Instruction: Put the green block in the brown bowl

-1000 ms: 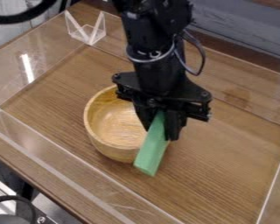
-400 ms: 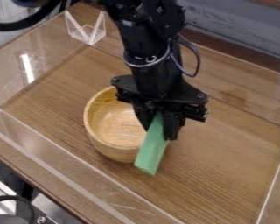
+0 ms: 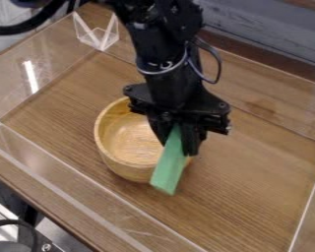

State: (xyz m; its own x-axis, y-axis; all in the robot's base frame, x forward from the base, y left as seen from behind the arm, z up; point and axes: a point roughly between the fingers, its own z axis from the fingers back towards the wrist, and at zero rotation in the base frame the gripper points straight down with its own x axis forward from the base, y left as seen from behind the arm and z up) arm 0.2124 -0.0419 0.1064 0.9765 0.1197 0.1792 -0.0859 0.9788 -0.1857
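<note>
Black robot hand [image 3: 184, 131], frame centre, clamped narrow on upper end of long flat bright green block [image 3: 172, 165]. Block hangs tilted, long axis running down-left toward lower centre, lower end outside and in front of round light-brown wooden bowl [image 3: 123, 136]. Bowl hollow lies left of hand on wood-grain worktop [image 3: 252, 187]. No readable labels.

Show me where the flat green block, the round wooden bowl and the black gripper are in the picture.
Long flat bright green block [image 3: 169, 172]: camera view, on its lower half below the gripper.
Round light-brown wooden bowl [image 3: 114, 156]: camera view, on its front outer wall.
Black gripper [image 3: 181, 137]: camera view, between its fingertips.
</note>
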